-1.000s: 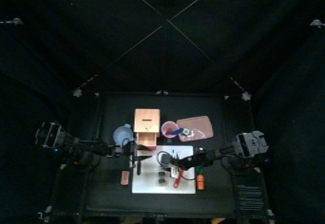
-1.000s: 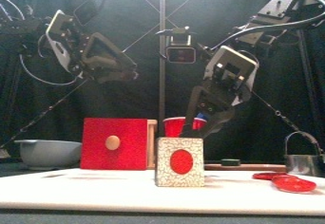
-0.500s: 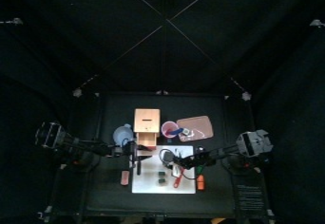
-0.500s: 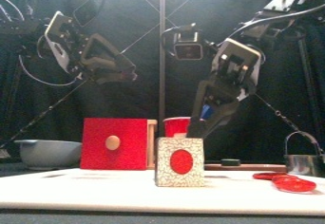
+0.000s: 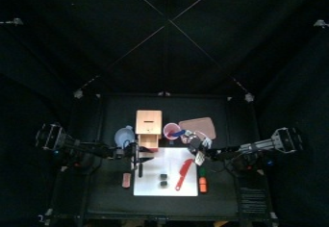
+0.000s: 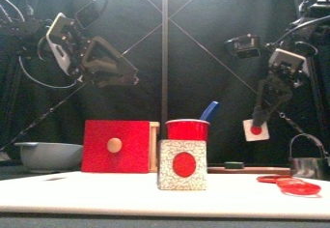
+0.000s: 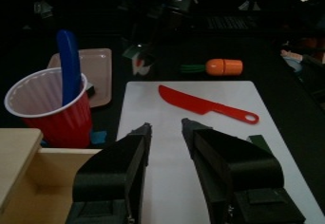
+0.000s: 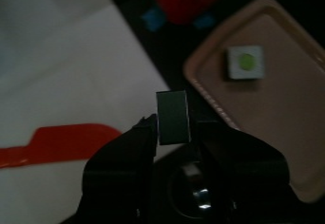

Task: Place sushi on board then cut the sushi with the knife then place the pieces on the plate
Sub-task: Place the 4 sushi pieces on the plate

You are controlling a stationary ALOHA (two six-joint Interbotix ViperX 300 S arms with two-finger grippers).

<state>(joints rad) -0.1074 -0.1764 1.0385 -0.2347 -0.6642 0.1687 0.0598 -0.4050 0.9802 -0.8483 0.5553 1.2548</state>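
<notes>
Clamped between the jaws of the right gripper: one sushi piece, seemingly over the rim of the pink tray. On the tray, a second piece. Upright on the white board, a third piece, red knife nearby. Above the board, the left gripper, jaws slightly parted, holding nothing.

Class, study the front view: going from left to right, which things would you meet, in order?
blue-grey bowl → wooden box with its red drawer front → standing sushi piece → held sushi piece, gripped in the right tool → metal cutter
</notes>
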